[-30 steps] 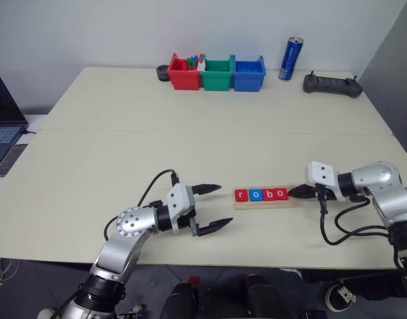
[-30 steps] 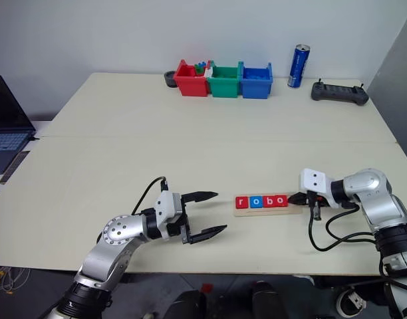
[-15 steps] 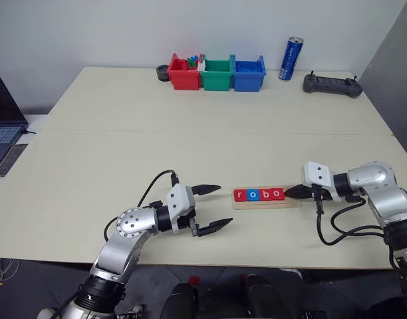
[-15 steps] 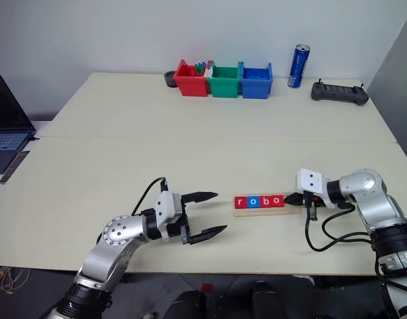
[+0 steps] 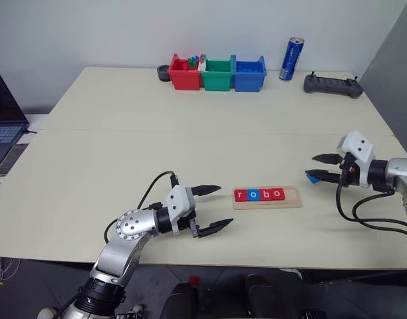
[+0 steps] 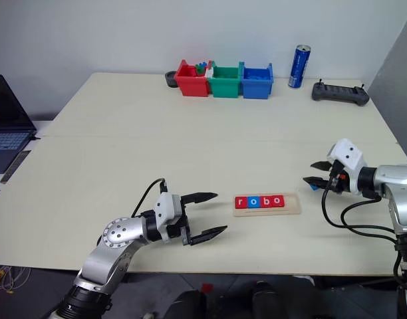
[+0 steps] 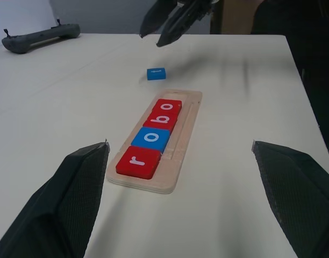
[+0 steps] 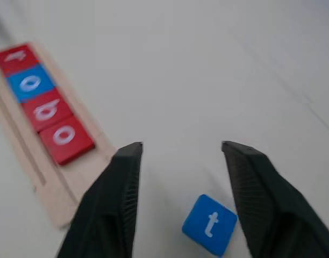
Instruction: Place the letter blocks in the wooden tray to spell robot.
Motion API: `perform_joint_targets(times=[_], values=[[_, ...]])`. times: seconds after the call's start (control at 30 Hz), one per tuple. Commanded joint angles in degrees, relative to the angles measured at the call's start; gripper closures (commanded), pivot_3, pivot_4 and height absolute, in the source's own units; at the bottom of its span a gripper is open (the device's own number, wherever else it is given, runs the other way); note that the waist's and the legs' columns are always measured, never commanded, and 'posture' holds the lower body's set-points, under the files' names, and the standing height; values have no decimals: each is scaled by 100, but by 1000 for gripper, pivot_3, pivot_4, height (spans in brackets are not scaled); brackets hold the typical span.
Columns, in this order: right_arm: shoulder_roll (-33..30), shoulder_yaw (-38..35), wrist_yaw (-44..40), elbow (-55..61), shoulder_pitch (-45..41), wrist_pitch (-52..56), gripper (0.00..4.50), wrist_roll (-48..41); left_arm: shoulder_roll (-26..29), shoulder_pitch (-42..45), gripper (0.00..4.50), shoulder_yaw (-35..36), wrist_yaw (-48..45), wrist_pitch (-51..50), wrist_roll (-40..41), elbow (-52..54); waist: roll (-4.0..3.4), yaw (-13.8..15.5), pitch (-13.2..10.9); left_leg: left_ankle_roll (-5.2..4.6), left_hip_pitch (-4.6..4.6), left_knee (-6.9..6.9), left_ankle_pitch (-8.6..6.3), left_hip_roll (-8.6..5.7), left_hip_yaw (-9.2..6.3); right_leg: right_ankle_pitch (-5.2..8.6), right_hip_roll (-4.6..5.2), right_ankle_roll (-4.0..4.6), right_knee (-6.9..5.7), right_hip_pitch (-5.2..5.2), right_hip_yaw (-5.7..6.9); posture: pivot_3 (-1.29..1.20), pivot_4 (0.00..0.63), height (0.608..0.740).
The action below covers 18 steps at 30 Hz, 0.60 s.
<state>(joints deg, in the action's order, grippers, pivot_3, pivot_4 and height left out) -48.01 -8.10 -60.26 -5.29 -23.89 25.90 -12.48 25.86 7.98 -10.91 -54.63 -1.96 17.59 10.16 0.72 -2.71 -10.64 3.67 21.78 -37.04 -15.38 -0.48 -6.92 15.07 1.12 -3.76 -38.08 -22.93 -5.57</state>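
Two black fingers of the right end effector (image 5: 322,167) stand apart at the right of the left eye frame, with nothing held between them; the blue "t" block (image 8: 209,224) lies flat on the counter (image 5: 190,119) under the fingertips, and whether a finger touches it cannot be told. In the right wrist view that tile sits in the gap between the two fingers (image 8: 117,199), its white letter facing up.

Left of it, in the lower middle of the frame, the wooden tray (image 5: 291,198) holds four letter blocks (image 5: 259,195) in a row reading "r", "o", "b", "o": red, blue, red, red. They touch one another, filling the tray from its left end, and the slot at its right end is bare wood. The blue "t" block is just beyond that right end, clear of the rim.

Further left, the left end effector (image 5: 213,209) is wide open and empty, its fingers pointing toward the tray's left end, near it but apart.

Along the far edge of the counter, at the upper middle of the frame, stand a red bin (image 5: 183,74), a green bin (image 5: 217,74) and a blue bin (image 5: 249,74) side by side, a blue can (image 5: 290,58) to their right, and a dark handheld controller (image 5: 332,84) beyond that. A laptop (image 5: 4,116) shows at the left edge.
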Motion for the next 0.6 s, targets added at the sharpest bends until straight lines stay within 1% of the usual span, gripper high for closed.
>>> perform_joint_targets(times=[0.03,0.07,0.1,0.23,0.4,0.6], values=[[152,-496,764,505,254,548,628,-172,-29,122,0,28,-47,100,46,72,0,10,0,0,1,0,0,0,-2,0,0,0,0,0,2,0,150,740],[191,-532,886,575,304,625,255,-179,-29,131,0,26,-55,103,49,61,0,13,0,0,2,0,0,-1,1,0,0,0,1,0,0,0,150,740],[268,-569,1076,664,374,801,19,-187,-22,146,0,20,-82,105,54,47,0,11,0,0,2,-1,0,-2,1,0,0,0,0,0,-1,0,150,740],[595,-686,1791,1022,538,1595,19,-290,14,168,0,31,-184,91,77,42,-2,-12,1,0,0,0,0,1,1,0,-3,0,-1,0,-1,0,150,740],[825,-684,2200,932,471,1876,19,-387,26,148,0,39,-223,67,80,83,-3,-11,2,0,1,0,0,0,1,0,-3,0,0,0,-1,0,150,740],[930,-422,2438,560,383,1723,19,-237,52,78,0,54,-234,49,75,157,-3,-15,2,0,1,0,0,0,2,0,-3,0,1,0,-1,0,150,740]])
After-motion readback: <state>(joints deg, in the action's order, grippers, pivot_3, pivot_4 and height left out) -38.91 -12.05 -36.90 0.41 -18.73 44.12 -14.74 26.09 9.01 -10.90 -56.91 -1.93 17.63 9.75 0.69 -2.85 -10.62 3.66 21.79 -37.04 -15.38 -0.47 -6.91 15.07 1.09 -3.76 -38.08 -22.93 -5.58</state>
